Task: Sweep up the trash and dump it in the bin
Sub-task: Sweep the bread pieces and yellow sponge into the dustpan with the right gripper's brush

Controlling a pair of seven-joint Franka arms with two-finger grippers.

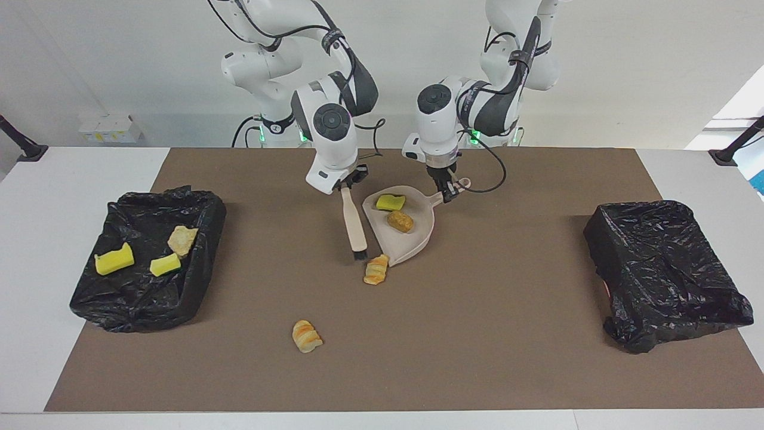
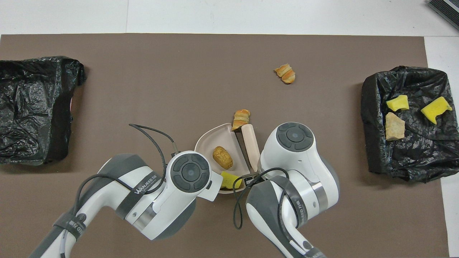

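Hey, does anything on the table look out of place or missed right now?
Yes. One striped bread piece sits on the mat at the dustpan lip, not inside. Another bread piece lies alone, farther from the robots.

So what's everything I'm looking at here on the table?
Sponge chunks: three, yellow; one in the dustpan, two in the lined bin.
Bread pieces: four, golden-brown; one in the dustpan, one at its lip, one loose on the mat, one in the bin.
Dustpan: one, beige, mid-mat.
Brush: one, beige, black bristles, beside the dustpan.
Lined bins: two, black, one at each end.
Mat: one, brown.
Right pincer: shut on the brush.
Left pincer: shut on the dustpan.
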